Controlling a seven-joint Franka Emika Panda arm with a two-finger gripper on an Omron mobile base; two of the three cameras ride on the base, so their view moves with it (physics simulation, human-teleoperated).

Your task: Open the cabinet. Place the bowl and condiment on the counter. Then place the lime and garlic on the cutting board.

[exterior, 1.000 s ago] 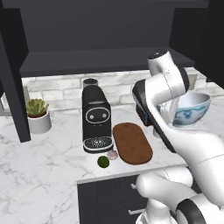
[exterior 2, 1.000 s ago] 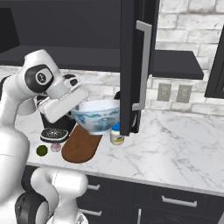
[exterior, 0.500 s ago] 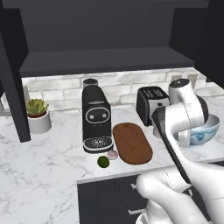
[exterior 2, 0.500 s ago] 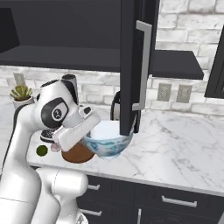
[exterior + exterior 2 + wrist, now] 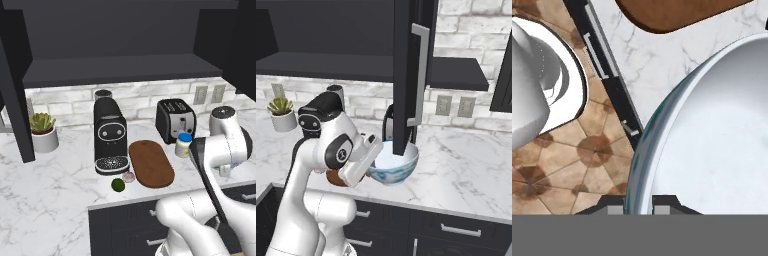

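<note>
My gripper [image 5: 638, 207] is shut on the left rim of the bowl [image 5: 712, 140], a wide glossy pale bowl. In the right base view, the gripper [image 5: 375, 156] holds the bowl [image 5: 395, 165] low over the front of the counter [image 5: 466, 165]. I cannot tell whether the bowl touches the marble. The cabinet [image 5: 125, 70] stands open, its right door [image 5: 407, 75] swung out in front of the bowl. The condiment [image 5: 184, 145] stands on the counter beside the toaster. The lime [image 5: 118, 185] and garlic [image 5: 129, 177] lie left of the cutting board [image 5: 151, 163], near the counter's front edge.
A black coffee machine [image 5: 110, 135] stands left of the board, and a black toaster [image 5: 175, 120] behind the condiment. A potted plant [image 5: 42, 132] sits at the far left. The open door's handle [image 5: 418, 75] hangs just above the bowl. Black drawers [image 5: 607, 75] run below the counter.
The arm has carried the bowl down from in front of the cabinet to low over the counter's front. In the left base view the arm now hides the bowl.
</note>
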